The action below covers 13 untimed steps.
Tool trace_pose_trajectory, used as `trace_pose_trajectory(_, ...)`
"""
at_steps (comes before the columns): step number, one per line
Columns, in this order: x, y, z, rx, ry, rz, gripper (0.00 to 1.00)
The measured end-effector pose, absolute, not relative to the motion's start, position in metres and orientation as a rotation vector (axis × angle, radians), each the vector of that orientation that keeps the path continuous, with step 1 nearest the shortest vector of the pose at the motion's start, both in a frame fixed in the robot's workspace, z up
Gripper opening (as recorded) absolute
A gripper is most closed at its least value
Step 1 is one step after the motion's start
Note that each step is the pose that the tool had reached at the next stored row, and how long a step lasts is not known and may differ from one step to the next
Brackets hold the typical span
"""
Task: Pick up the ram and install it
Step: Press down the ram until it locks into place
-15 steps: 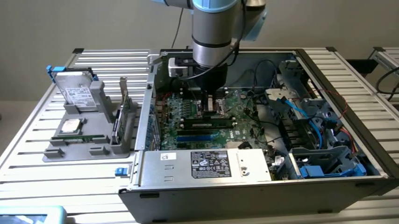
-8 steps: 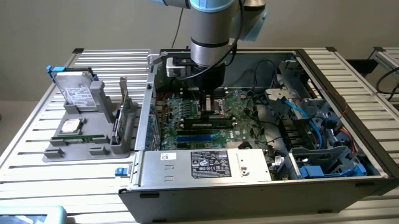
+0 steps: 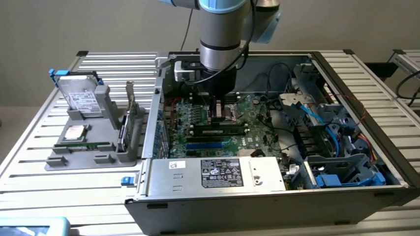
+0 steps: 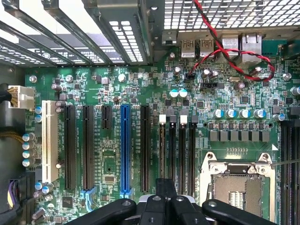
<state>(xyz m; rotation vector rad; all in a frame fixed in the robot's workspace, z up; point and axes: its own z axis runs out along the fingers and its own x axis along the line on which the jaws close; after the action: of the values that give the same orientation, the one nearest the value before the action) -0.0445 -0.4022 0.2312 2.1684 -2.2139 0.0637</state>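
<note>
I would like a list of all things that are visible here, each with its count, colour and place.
Table: one, silver slats, under everything.
PC case: one, grey, open, on the table.
Motherboard: one, green, inside the case.
Blue slot: one, on the motherboard among black slots.
White slot: one, beside the black slots.
CPU socket: one, metal, on the motherboard.
Holder: one, grey, on the table at the exterior view's left.
Hard drive: one, silver, upright in the holder.
Ram: one, green, lying in the holder.
Card: one, green, upright in the holder.
Arm: one, silver and blue, above the case.
Gripper: one, black, jaws shut, over the motherboard.
</note>
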Motion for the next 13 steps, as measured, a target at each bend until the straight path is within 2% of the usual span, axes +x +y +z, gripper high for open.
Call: trace_pose_trajectory(13,-0.0445,-0.4023,0.2277,2.168,-2.213,0.065,0.11)
